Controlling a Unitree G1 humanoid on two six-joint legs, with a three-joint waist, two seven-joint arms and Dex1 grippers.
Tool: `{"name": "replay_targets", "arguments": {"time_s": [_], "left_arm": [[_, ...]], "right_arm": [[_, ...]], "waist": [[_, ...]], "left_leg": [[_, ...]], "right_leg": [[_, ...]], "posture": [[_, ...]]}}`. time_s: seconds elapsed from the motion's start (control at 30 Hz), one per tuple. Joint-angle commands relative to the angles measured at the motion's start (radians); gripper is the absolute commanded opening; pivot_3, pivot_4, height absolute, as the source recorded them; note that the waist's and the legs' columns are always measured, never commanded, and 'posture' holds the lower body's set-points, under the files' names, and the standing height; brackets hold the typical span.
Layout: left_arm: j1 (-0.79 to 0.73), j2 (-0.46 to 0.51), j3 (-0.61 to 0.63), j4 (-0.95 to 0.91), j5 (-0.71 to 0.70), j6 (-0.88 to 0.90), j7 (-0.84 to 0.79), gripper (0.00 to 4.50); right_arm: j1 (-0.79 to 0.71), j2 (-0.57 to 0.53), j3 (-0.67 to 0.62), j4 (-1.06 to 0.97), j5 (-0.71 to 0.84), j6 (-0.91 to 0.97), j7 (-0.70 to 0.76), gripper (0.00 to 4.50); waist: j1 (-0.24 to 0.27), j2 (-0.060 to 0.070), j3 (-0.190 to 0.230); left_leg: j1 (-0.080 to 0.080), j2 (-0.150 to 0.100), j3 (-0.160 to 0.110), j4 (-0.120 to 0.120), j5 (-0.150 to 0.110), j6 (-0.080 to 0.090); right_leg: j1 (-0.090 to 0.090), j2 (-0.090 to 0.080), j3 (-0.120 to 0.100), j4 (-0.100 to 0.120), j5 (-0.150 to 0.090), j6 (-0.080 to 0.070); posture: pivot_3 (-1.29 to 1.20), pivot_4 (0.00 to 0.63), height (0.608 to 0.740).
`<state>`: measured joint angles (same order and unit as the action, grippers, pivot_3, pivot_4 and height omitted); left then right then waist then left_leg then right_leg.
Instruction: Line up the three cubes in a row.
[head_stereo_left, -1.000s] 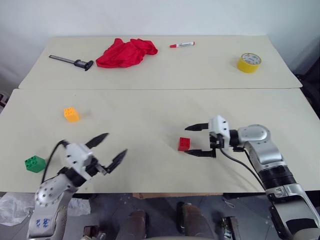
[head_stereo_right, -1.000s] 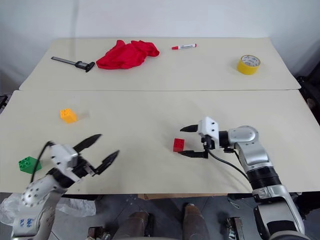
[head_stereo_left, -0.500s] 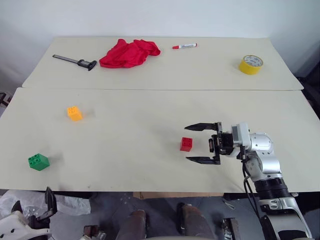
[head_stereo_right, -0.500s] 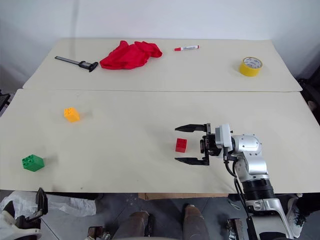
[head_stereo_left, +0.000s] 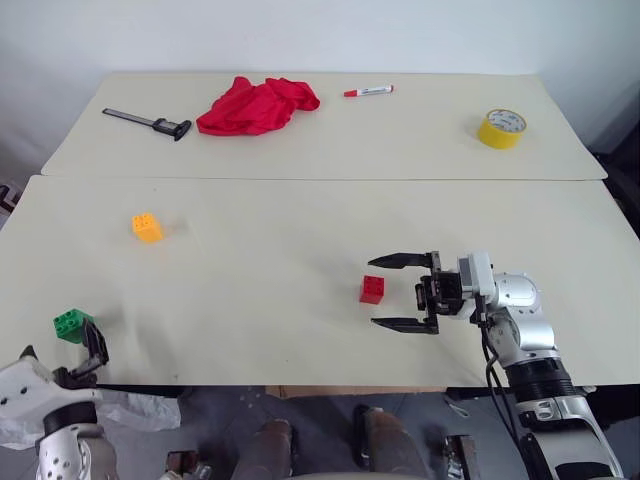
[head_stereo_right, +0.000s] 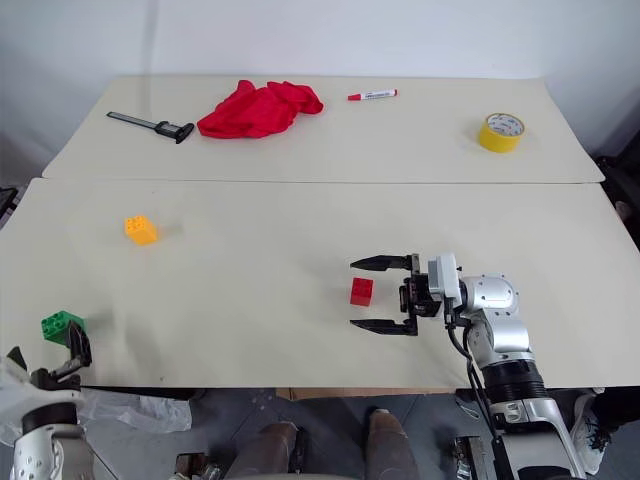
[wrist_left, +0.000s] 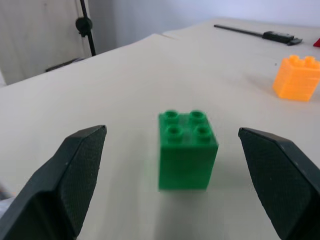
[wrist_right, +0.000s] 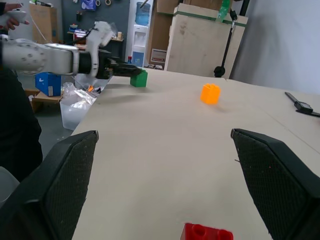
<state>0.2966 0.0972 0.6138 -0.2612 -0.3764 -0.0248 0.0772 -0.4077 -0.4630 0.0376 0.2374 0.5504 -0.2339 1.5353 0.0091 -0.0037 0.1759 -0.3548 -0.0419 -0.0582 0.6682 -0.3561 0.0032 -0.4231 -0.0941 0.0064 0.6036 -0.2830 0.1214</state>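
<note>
The three bricks sit well apart on the near sheet of the pale table. The red brick stands toward the right of the near half, studs up. The right gripper lies level over the table, pointing left, its two black fingers spread wide, one beyond the brick and one nearer the table's front edge. The brick sits just at the mouth of that gap, touching neither finger, so the gripper has hold of nothing.

The green brick stands at the far left, close to the front edge. The left gripper is low at that corner, just beside the brick and facing it. In the left wrist view its fingers stand wide open on either side of the green brick, which is upright and free; whether the fingertips have come level with the brick is hard to judge from here.

The orange-yellow brick rests farther back on the left side, alone, well apart from both grippers.

On the far sheet lie a black caliper, a crumpled red cloth, a red marker and a yellow tape roll.
</note>
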Motion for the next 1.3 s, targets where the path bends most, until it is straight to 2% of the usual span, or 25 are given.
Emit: {"name": "replay_targets", "arguments": {"time_s": [0.03, 0.1, 0.2, 0.37, 0.47, 0.53, 0.63, 0.7, 0.77, 0.83, 0.9, 1.0, 1.13, 1.3], "left_arm": [[-0.035, 0.039, 0.027, 0.013, 0.010, 0.061, 0.047, 4.50], [-0.048, 0.055, 0.030, 0.026, 0.010, 0.086, 0.055, 4.50], [-0.049, 0.073, 0.021, 0.027, 0.023, 0.103, 0.049, 3.97], [-0.042, 0.073, 0.014, 0.016, 0.029, 0.123, 0.050, 2.40], [-0.057, 0.091, -0.010, 0.002, 0.018, 0.068, -0.025, 1.49], [-0.069, 0.125, -0.032, -0.012, 0.009, 0.025, -0.106, 1.51], [-0.133, 0.335, -0.151, -0.045, 0.010, -0.051, -0.427, 1.51], [-0.217, 0.468, -0.251, -0.067, -0.086, 0.008, -0.658, 1.51], [-0.340, 0.572, -0.373, 0.010, -0.095, 0.009, -0.877, 1.51], [-0.446, 0.612, -0.458, 0.110, -0.090, -0.001, -1.024, 1.51], [-0.539, 0.619, -0.545, 0.222, -0.057, -0.046, -1.157, 1.51], [-0.713, 0.546, -0.706, 0.470, 0.014, -0.104, -1.356, 1.51], [-0.904, 0.400, -0.781, 0.780, 0.106, -0.219, -1.395, 1.51], [-1.007, 0.316, -0.788, 0.976, 0.148, -0.302, -1.431, 1.51]], "right_arm": [[0.019, -0.008, 0.002, -0.052, 0.013, 0.012, 0.030, 4.46], [0.024, -0.003, 0.001, -0.063, 0.011, 0.013, 0.017, 4.46], [0.030, -0.003, -0.003, -0.070, 0.007, 0.013, 0.007, 4.50], [0.036, -0.004, -0.010, -0.065, 0.000, 0.002, -0.002, 4.50], [0.041, -0.003, -0.025, -0.063, -0.004, -0.012, -0.023, 4.50], [0.046, -0.006, -0.034, -0.067, -0.006, -0.016, -0.035, 4.50], [0.073, -0.032, -0.071, -0.076, -0.007, -0.024, -0.067, 4.50], [0.095, -0.054, -0.104, -0.082, -0.008, -0.025, -0.093, 4.50], [0.126, -0.089, -0.143, -0.077, -0.013, -0.033, -0.108, 4.50], [0.156, -0.118, -0.170, -0.075, -0.018, -0.041, -0.113, 4.50], [0.186, -0.141, -0.192, -0.074, -0.021, -0.050, -0.116, 4.50], [0.252, -0.170, -0.233, -0.091, -0.020, -0.053, -0.136, 4.50], [0.333, -0.162, -0.245, -0.185, -0.015, -0.032, -0.193, 4.50], [0.417, -0.150, -0.243, -0.293, -0.009, -0.009, -0.253, 4.50]], "waist": [[-0.001, 0.000, 0.000], [-0.002, 0.000, 0.000], [-0.007, 0.000, 0.000], [-0.007, 0.000, 0.000], [-0.007, 0.000, 0.000], [-0.007, 0.000, 0.000], [0.008, -0.001, 0.000], [0.017, 0.000, 0.000], [0.016, 0.003, -0.001], [0.012, 0.006, -0.002], [0.001, 0.007, -0.002], [-0.007, 0.007, -0.002], [-0.010, 0.006, -0.002], [-0.010, 0.004, -0.001]], "left_leg": [[0.000, 0.000, 0.000, 0.000, 0.000, 0.000], [0.000, 0.000, 0.000, 0.000, 0.000, 0.000], [0.000, 0.000, 0.000, 0.000, 0.000, 0.000], [0.000, 0.000, 0.000, 0.001, 0.000, 0.000], [0.000, 0.000, 0.000, 0.002, 0.000, 0.000], [0.000, 0.000, 0.000, 0.002, 0.000, -0.001], [-0.001, 0.000, -0.001, 0.005, 0.000, -0.002], [-0.001, 0.000, -0.002, 0.009, 0.000, -0.002], [-0.001, -0.002, -0.002, 0.011, 0.000, -0.001], [0.000, -0.003, -0.002, 0.011, -0.001, 0.000], [0.001, -0.003, -0.001, 0.010, -0.001, 0.001], [0.000, 0.000, 0.000, 0.010, -0.001, 0.000], [-0.001, 0.002, 0.003, 0.012, -0.001, 0.000], [-0.001, 0.002, 0.005, 0.014, -0.001, 0.000]], "right_leg": [[0.000, 0.000, 0.000, 0.001, 0.000, 0.000], [0.000, 0.000, 0.000, 0.001, 0.000, 0.000], [0.000, 0.000, 0.000, 0.001, 0.000, 0.000], [0.000, 0.000, 0.000, 0.002, 0.000, 0.000], [0.000, 0.000, 0.000, 0.002, 0.000, 0.000], [0.000, 0.000, 0.000, 0.002, 0.000, 0.000], [-0.001, 0.000, -0.001, 0.002, -0.001, -0.002], [-0.001, -0.001, -0.002, 0.004, -0.001, -0.003], [0.000, -0.003, -0.001, 0.006, -0.001, -0.003], [0.002, -0.004, -0.001, 0.005, -0.001, -0.003], [0.002, -0.002, -0.001, 0.006, -0.001, -0.003], [0.001, 0.001, -0.003, 0.008, -0.001, -0.003], [0.000, 0.010, 0.000, 0.010, -0.001, -0.002], [-0.002, 0.011, 0.002, 0.013, 0.000, -0.001]], "posture": [[0.00, 0.150, 0.740], [0.00, 0.150, 0.740], [0.00, 0.150, 0.740], [0.00, 0.150, 0.740], [0.00, 0.150, 0.740], [0.00, 0.150, 0.740], [0.00, 0.150, 0.740], [0.00, 0.150, 0.740], [0.00, 0.150, 0.740], [0.00, 0.150, 0.740], [0.00, 0.150, 0.740], [0.00, 0.150, 0.740], [0.00, 0.150, 0.740], [0.00, 0.150, 0.740]]}}
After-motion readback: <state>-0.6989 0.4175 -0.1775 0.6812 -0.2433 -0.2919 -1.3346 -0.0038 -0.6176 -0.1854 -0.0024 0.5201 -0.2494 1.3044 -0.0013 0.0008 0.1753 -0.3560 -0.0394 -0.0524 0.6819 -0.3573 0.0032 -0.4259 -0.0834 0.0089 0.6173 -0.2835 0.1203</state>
